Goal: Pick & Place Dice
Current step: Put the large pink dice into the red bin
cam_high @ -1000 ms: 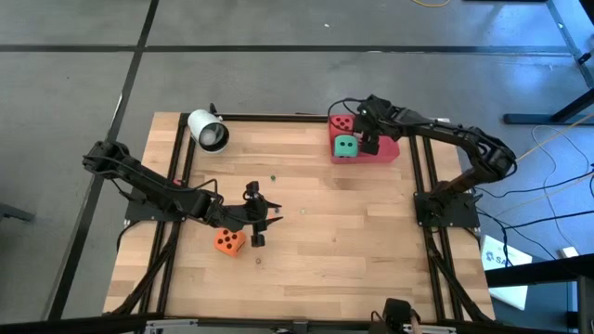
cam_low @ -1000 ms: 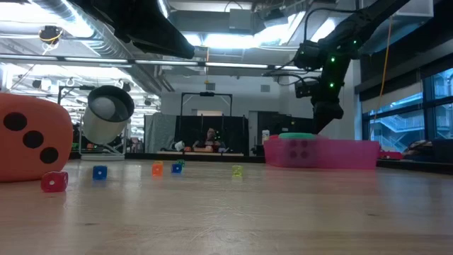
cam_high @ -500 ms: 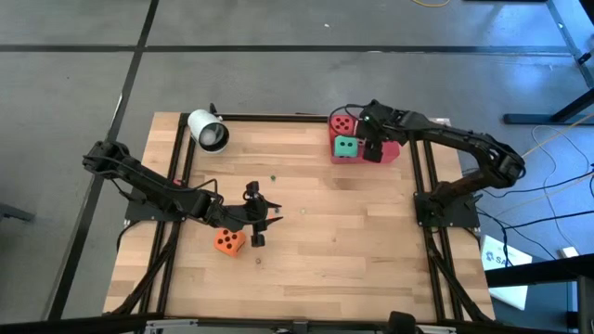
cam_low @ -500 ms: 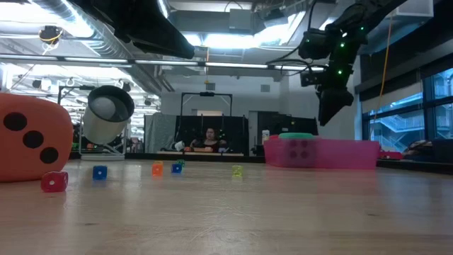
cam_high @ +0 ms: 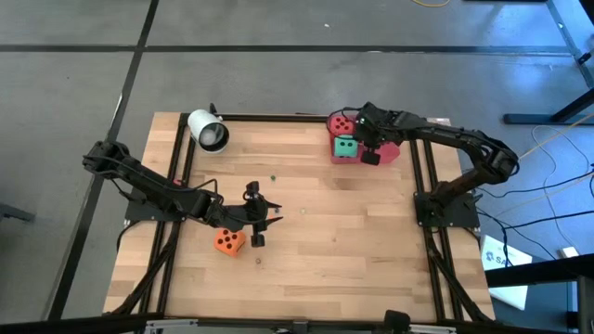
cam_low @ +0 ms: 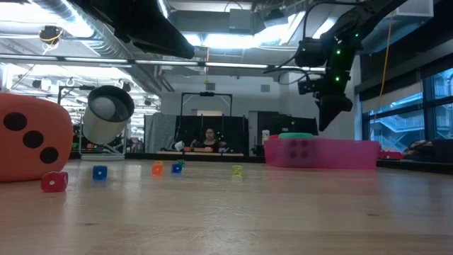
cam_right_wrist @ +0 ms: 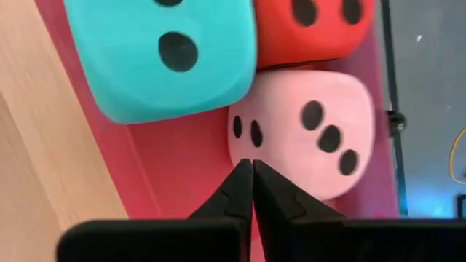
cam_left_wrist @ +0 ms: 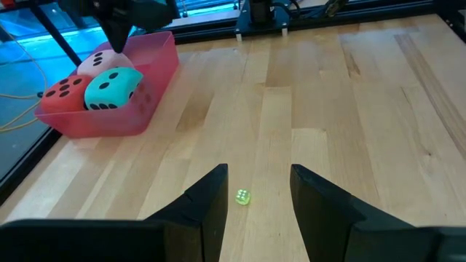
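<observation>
Right gripper: fingers are now pressed together, holding nothing, above the red tray at the far right corner of the counter. A second ago these fingers stood apart over the same tray; they have since come together, and the arm has shifted only slightly.

Tray contents: green die, red die and pink die, packed against one another. The pink die lies just beyond the right gripper's tips.

Left gripper: hovers over the middle of the counter, fingers partly apart and empty, position unchanged from the earlier frames. A tiny yellow-green die lies on the wood between its fingertips.

Orange die: rests on the counter just beside the left gripper, unmoved.

White cylinder: lies at the far left corner.
</observation>
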Robot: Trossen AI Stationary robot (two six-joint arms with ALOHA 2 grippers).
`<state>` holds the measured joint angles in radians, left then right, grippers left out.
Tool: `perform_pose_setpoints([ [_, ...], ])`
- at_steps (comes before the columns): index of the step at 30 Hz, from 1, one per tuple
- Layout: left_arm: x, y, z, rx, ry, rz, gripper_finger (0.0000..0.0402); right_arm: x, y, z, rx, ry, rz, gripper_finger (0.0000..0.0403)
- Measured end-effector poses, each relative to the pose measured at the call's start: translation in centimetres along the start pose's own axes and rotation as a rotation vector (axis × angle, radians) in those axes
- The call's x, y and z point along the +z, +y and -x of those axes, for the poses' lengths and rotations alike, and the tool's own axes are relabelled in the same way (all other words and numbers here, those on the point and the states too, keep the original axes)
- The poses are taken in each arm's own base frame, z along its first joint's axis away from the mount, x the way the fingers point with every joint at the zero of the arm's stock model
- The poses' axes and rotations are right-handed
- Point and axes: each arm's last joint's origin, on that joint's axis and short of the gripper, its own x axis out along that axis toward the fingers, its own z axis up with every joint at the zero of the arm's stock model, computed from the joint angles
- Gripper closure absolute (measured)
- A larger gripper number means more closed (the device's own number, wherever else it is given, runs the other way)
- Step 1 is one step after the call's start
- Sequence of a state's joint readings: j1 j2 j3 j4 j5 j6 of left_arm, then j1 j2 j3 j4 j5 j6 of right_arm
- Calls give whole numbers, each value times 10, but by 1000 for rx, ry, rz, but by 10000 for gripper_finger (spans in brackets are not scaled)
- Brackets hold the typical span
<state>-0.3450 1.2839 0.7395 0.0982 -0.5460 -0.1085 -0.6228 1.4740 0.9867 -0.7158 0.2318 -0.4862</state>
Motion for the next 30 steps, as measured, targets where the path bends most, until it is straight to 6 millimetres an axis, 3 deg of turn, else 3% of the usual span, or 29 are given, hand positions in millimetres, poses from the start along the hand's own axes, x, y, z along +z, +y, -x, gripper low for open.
perform_pose_setpoints([
  [18, 0, 0, 0, -2, 1, 0, 258, 3, -3, -47, -36, 139, -4, 401],
  [22, 0, 0, 0, -2, 2, -1, 258, 5, -6, -48, -98, 137, -7, 402],
  [30, 0, 0, 0, -2, 5, -2, 258, 4, -1, -46, -38, 135, -12, 397],
])
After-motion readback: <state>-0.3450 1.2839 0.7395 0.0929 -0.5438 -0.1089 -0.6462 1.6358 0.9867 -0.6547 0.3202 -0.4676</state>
